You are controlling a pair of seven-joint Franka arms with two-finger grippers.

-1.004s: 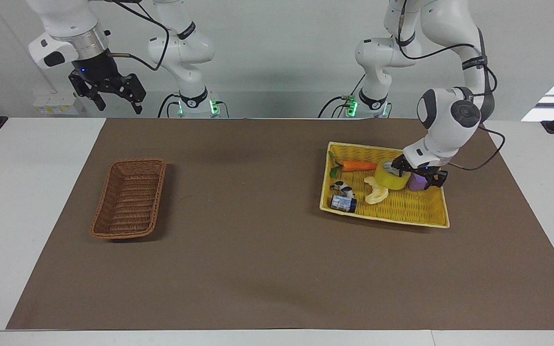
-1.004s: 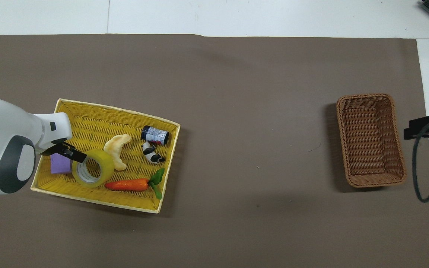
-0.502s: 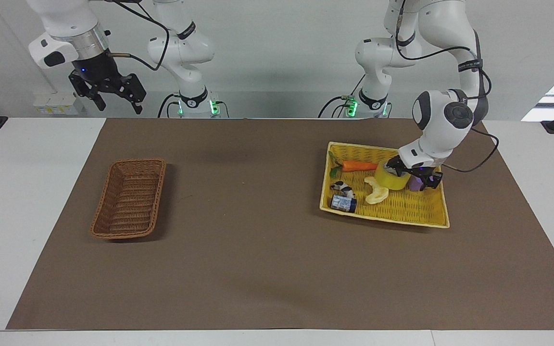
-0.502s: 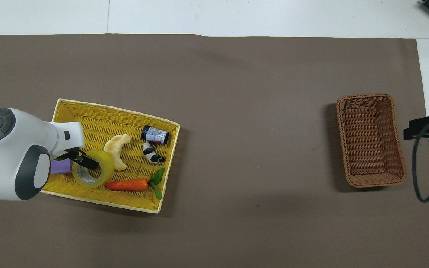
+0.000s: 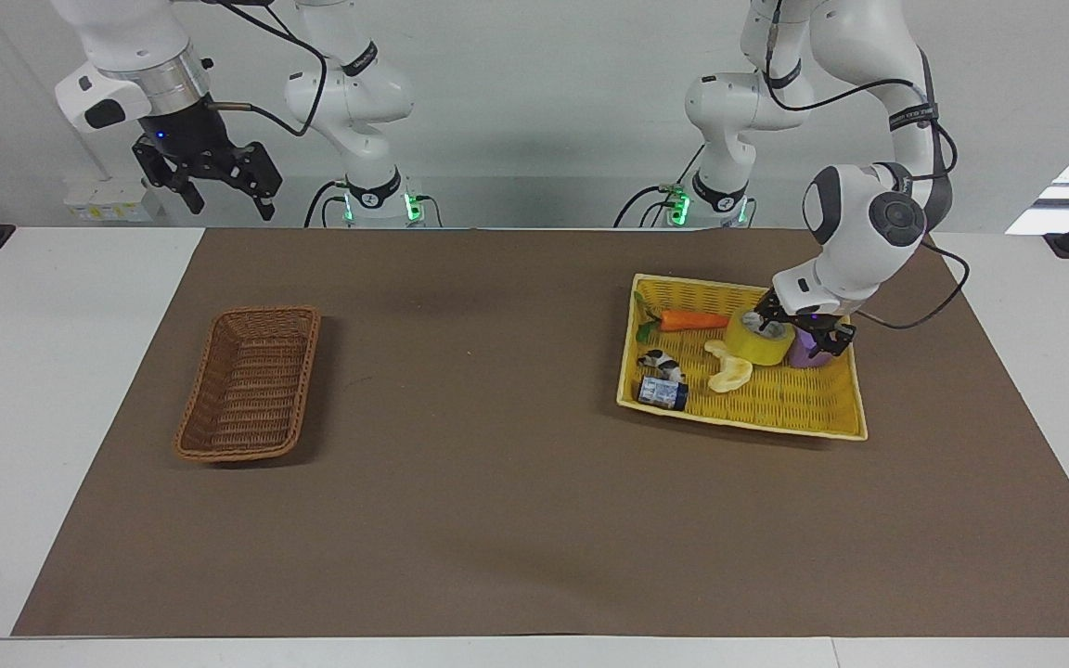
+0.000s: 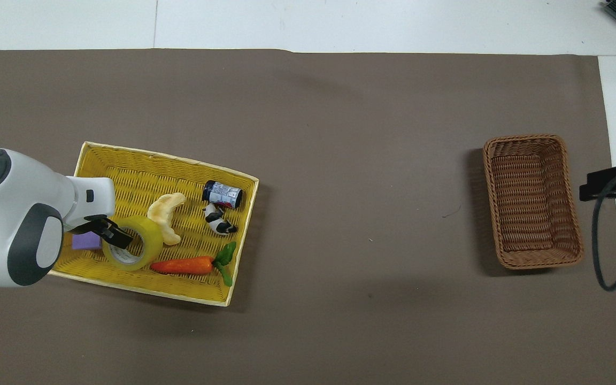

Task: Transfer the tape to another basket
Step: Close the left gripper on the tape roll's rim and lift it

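Two baskets sit on the brown mat (image 5: 497,520) that covers the table: a bright yellow tray basket (image 5: 776,408) toward the left arm's end and the narrow brown wicker basket (image 5: 250,385) toward the right arm's end, well apart from each other. The tape (image 5: 757,338), a wide yellow roll with a pale core, is in the yellow tray basket near the edge closest to the robots, and appears slightly tilted. The left gripper (image 5: 799,329) is down at the roll, one finger reaching into the core while the other stands outside the wall on the side of a purple block (image 5: 808,351); whether the fingers actually press the roll cannot be made out from here, but the jaws look spread rather than pinched. In the overhead view the left gripper (image 6: 106,232) overlaps the roll's rim, with the tape (image 6: 137,251) just beside the purple block (image 6: 84,241). Also in the tray are a carrot toy (image 5: 690,320) along the edge nearest the robots, a pale curved toy (image 5: 729,371) touching the roll, a small black-and-white figure (image 5: 660,360) and a dark can (image 5: 663,393) lying in the corner farthest from the robots. The right gripper (image 5: 219,190) hangs high beside the wicker basket at its own end, waiting, jaws open.
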